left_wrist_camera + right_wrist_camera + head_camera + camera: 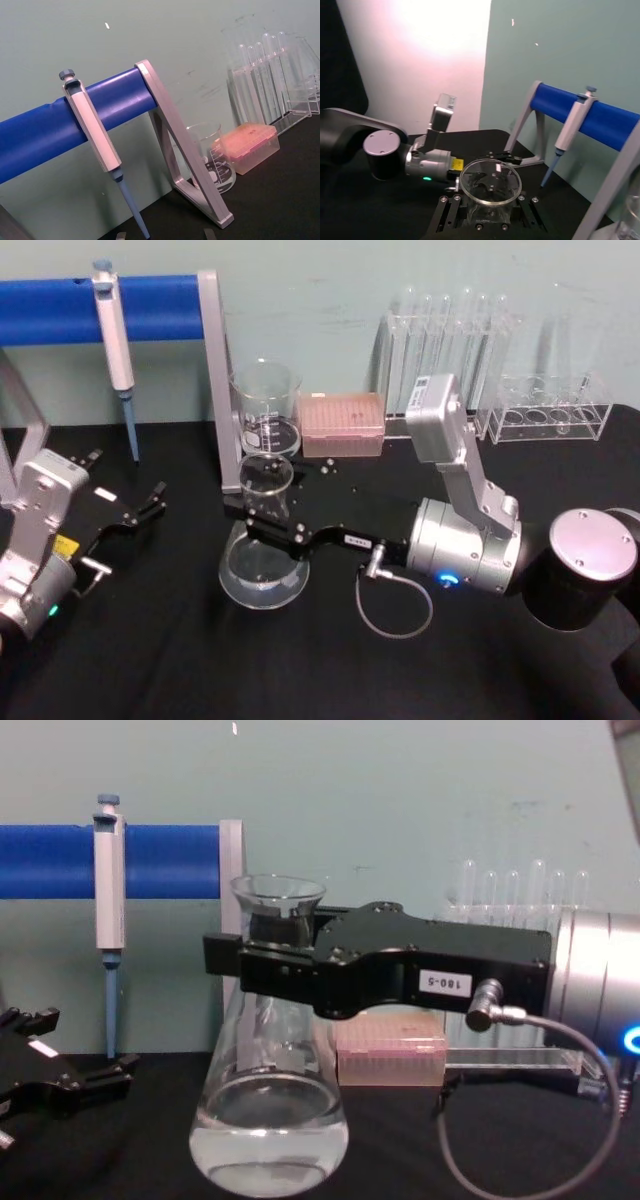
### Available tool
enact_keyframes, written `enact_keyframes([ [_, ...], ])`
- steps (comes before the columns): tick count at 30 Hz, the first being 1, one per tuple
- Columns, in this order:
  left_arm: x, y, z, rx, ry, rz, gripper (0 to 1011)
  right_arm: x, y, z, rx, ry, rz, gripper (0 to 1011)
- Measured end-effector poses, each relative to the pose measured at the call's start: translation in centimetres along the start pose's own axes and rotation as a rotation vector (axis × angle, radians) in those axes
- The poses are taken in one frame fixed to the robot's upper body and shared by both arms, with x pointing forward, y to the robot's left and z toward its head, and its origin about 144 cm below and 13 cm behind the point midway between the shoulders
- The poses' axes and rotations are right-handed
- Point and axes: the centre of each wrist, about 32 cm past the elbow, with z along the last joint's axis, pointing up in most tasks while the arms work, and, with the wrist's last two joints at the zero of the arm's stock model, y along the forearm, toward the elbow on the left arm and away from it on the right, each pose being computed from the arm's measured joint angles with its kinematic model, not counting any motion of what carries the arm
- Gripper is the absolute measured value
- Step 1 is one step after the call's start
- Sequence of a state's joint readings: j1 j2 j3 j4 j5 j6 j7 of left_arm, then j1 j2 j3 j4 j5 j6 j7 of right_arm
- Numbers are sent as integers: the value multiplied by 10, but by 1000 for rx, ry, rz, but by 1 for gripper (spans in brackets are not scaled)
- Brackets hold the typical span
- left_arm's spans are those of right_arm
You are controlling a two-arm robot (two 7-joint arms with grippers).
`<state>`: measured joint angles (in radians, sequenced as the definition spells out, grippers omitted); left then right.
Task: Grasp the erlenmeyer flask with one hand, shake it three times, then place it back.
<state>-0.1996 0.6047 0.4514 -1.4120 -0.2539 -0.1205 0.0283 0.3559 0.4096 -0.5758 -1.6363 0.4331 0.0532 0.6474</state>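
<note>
Right black gripper point(272, 965) clamped on neck of clear glass cone-shaped flask point(268, 1120) | flask sits just right of blue-bar stand point(60, 308) | glass looks slippery and breakable, water sloshes, so holding the neck under the rim seems best | left gripper point(135, 515) parked before stand

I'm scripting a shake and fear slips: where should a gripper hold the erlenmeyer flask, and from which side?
Take the erlenmeyer flask by its narrow neck, under the flared rim, coming level from the robot's right. The rim would likely stop slipping; the sloped body gives no parallel sides. The right gripper straddles it there; the left gripper sits parked left.
</note>
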Motion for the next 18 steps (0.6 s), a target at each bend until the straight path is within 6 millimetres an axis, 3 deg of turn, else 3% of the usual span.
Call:
enact_keyframes([
  [9,0,0,0,0,0,0,1001,2,1,-1,4,-3,36,449],
  [18,0,0,0,0,0,0,1001,6,2,-2,7,0,-46,449],
])
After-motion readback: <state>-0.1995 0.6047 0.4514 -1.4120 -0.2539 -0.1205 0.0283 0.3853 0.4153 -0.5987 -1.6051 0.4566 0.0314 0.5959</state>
